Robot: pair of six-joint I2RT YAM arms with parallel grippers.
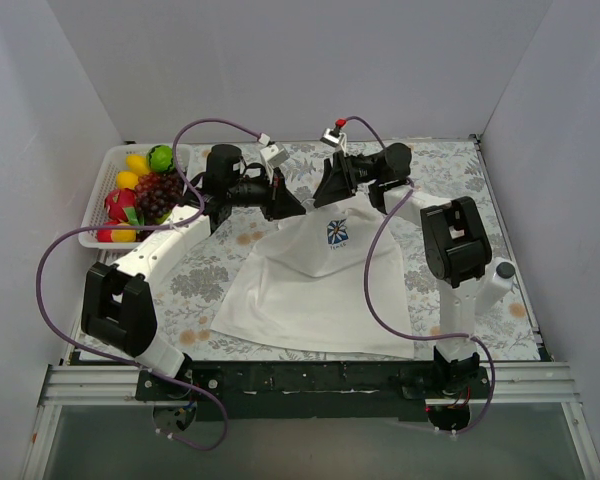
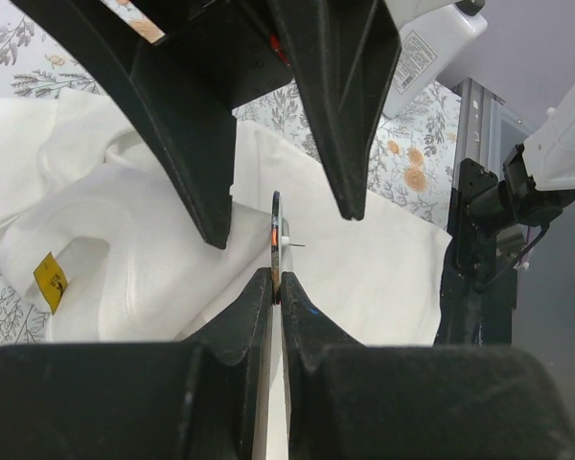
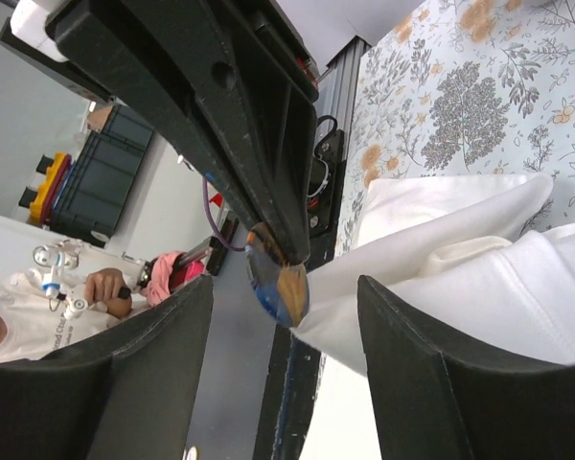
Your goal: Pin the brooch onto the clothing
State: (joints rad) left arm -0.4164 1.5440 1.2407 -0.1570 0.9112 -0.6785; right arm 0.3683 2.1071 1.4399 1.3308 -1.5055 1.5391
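The brooch [image 2: 276, 238] is a small round disc seen edge-on, its thin pin pointing right. My left gripper [image 2: 277, 278] is shut on its lower edge and holds it above the white T-shirt [image 1: 320, 285]. In the right wrist view the brooch [image 3: 280, 283] shows a blue and brown-gold face and touches a raised fold of the shirt [image 3: 441, 249]. My right gripper [image 3: 286, 287] is open, with one finger on each side of the brooch and the fold. In the top view the two grippers, left [image 1: 298, 205] and right [image 1: 325, 195], meet above the shirt's collar, just behind the blue-and-white logo [image 1: 338, 233].
A white basket [image 1: 105, 180] of toy fruit stands at the back left. A grey floral cloth [image 1: 200, 275] covers the table under the shirt. A yellow tag [image 2: 50, 280] shows inside the collar. White walls close in the left, back and right.
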